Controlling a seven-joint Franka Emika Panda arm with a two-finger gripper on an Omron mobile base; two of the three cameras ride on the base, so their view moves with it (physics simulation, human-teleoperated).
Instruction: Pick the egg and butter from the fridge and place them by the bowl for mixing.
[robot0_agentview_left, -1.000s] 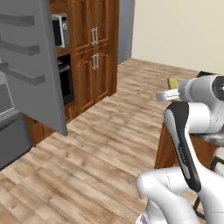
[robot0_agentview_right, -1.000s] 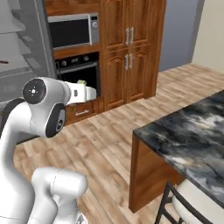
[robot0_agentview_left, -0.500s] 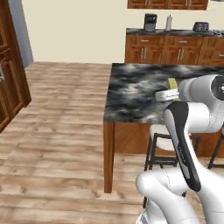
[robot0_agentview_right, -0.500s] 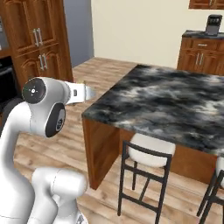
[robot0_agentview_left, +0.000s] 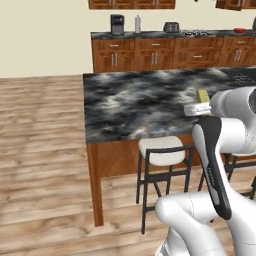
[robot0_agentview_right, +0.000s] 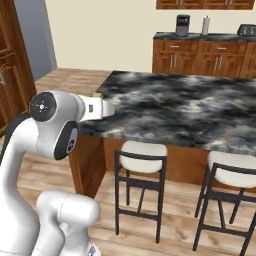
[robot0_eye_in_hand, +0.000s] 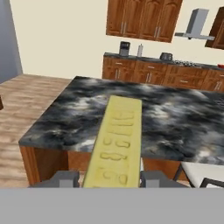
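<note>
From the left base view I see my arm held above the near edge of the dark marbled bench (robot0_agentview_left: 150, 105), with the butter (robot0_agentview_left: 203, 95) poking out yellow beyond the tool (robot0_agentview_left: 199, 102), and a white-seated stool (robot0_agentview_left: 161, 150) tucked below. From the right base view the tool (robot0_agentview_right: 102, 105) reaches over the bench's (robot0_agentview_right: 190, 115) left corner, a sliver of the butter (robot0_agentview_right: 98, 94) showing at its top. In the hand view I have the tool (robot0_eye_in_hand: 110, 178) pinching the butter (robot0_eye_in_hand: 116, 140) between both fingers (robot0_eye_in_hand: 65, 179), the stick pointing out over the bench (robot0_eye_in_hand: 175, 122).
</note>
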